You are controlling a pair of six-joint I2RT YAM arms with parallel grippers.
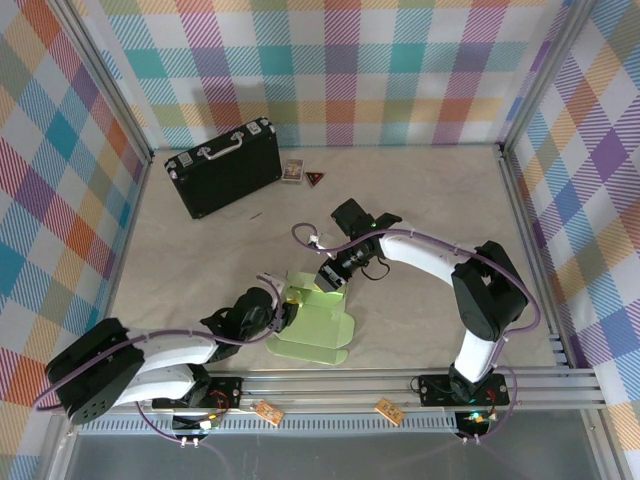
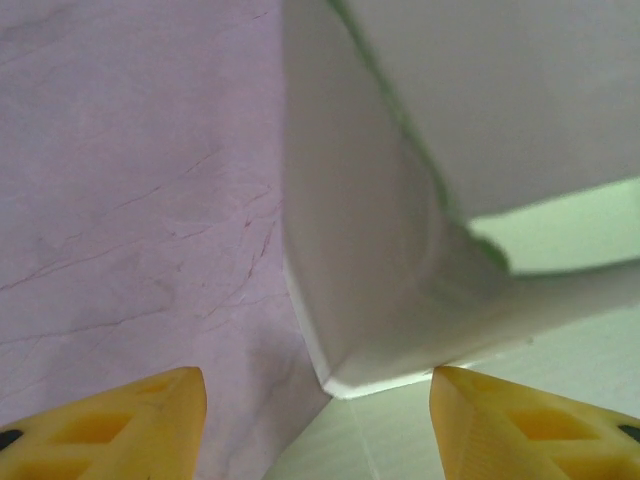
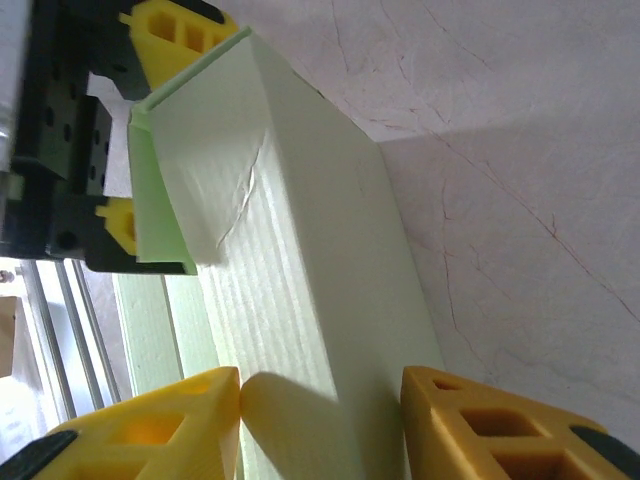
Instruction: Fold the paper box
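Paper box (image 1: pixel 315 320): left gripper (image 2: pixel 318 378) parted at corner; right gripper (image 3: pixel 320 375) astride wall, grip unclear.

Your table (image 1: pixel 430 190) is a pale beige slab with faint marble-like veining. At its far left you have a black hard briefcase (image 1: pixel 222 168) with metal corners, its handle side uppermost. Just right of it sit a small picture card (image 1: pixel 292 171) and a small dark triangular piece (image 1: pixel 315 179), close together but not touching. Near the front middle, the pale-green paper box (image 1: pixel 315 330) rests on the surface, base sheet flat and some flaps raised. An aluminium rail (image 1: pixel 400 385) runs along the near edge.
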